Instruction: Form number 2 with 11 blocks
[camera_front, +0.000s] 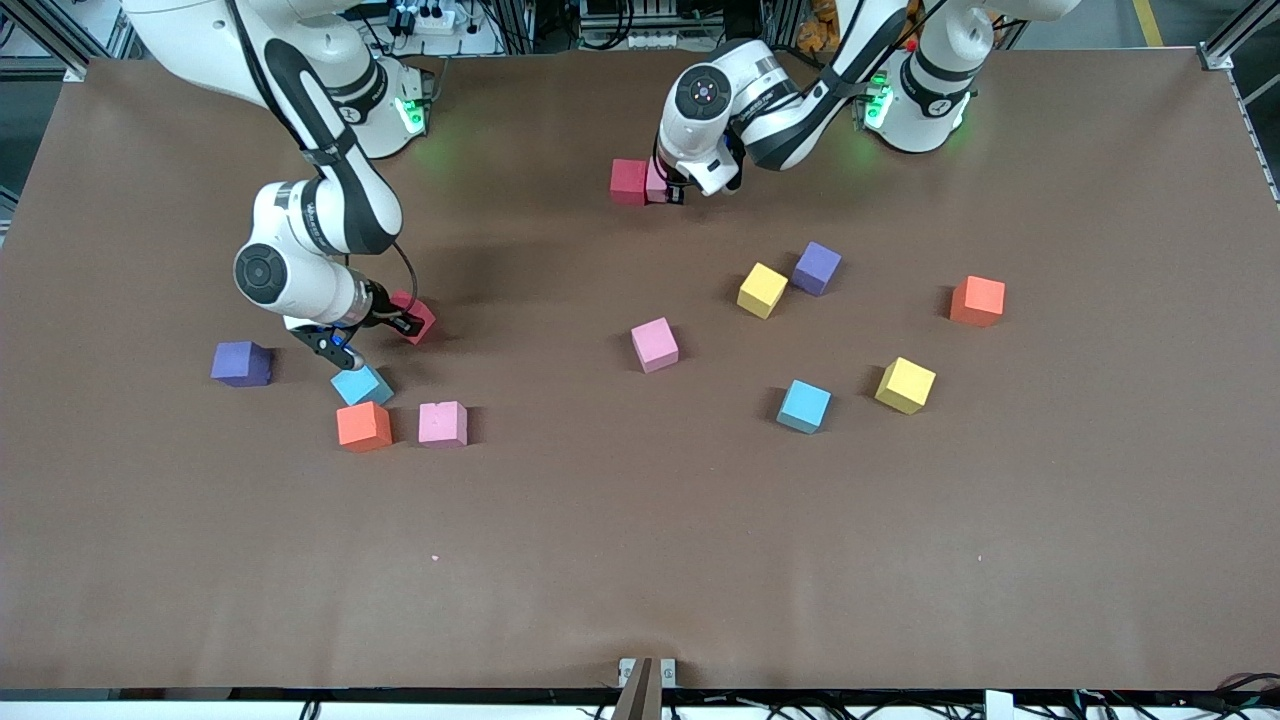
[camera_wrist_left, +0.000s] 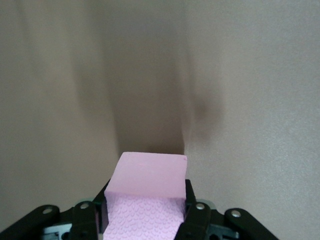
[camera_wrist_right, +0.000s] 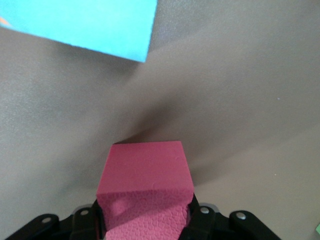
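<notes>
Front view: two Franka arms are working a brown table (camera_front: 640, 560) strewn with foam cubes, and the number 2 is barely begun. Only a red cube (camera_front: 628, 181) is sitting near the robots' bases, with the left gripper (camera_front: 672, 190) holding a pink cube (camera_front: 655, 183) right beside it, seemingly as the second piece. Toward the right arm's end, the right gripper (camera_front: 400, 322) is clasping a reddish-pink cube (camera_front: 416, 316), low at the table, near a light blue cube (camera_front: 361, 385), an orange cube (camera_front: 364, 426), a pink cube (camera_front: 443, 423) and a purple cube (camera_front: 241, 363). Loose elsewhere are lying a pink cube (camera_front: 655, 344), two yellow cubes (camera_front: 762, 290) (camera_front: 905, 385), a purple cube (camera_front: 816, 268), an orange cube (camera_front: 977, 301) and a light blue cube (camera_front: 804, 405).

Left wrist view: black fingers (camera_wrist_left: 192, 212) are clenching the pink cube (camera_wrist_left: 147, 195) from both sides above bare tabletop.

Right wrist view: fingers (camera_wrist_right: 197, 217) are pressing against the reddish-pink cube (camera_wrist_right: 145, 187), with the light blue cube (camera_wrist_right: 85, 25) close by. Nearly the whole digit is, by the look of it, waiting to be assembled.
</notes>
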